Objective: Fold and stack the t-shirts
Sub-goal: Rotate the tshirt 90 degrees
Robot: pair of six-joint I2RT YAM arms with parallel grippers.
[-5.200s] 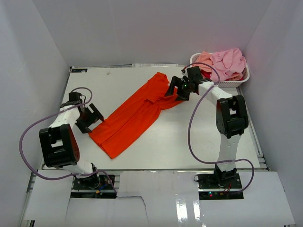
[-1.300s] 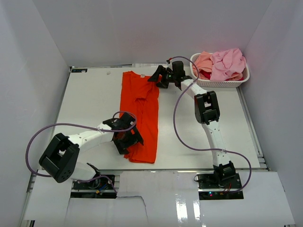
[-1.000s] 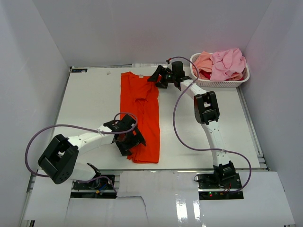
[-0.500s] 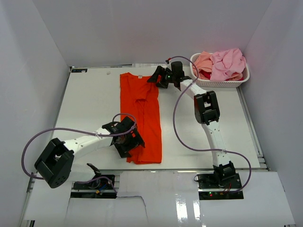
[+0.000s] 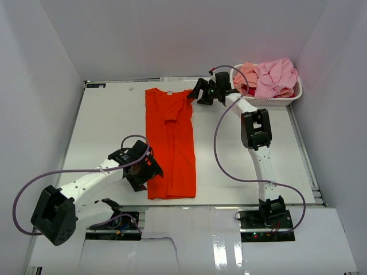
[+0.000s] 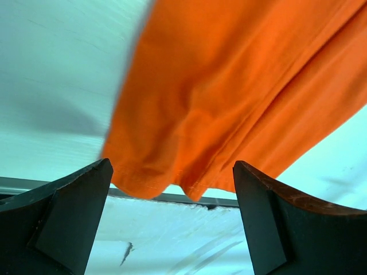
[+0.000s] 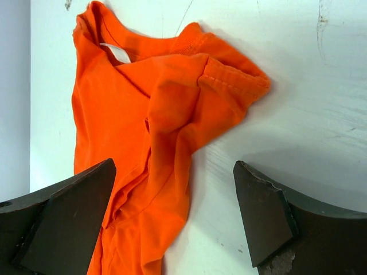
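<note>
Table (image 5: 109, 120): white, carrying one shirt.
Orange-red t-shirt (image 5: 171, 143): lying lengthwise, collar at the far end.
Left gripper (image 5: 147, 172): I'm hovering, fingers spread, at the near hem.
Right gripper (image 5: 201, 92): I'm hanging wide apart beside the collar.

White table (image 5: 109, 114), plain white walls (image 5: 189, 34), even light.

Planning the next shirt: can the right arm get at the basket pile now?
Probably yes: the right gripper is open beside the basket, and the pink shirts lie uncovered on top.
</note>
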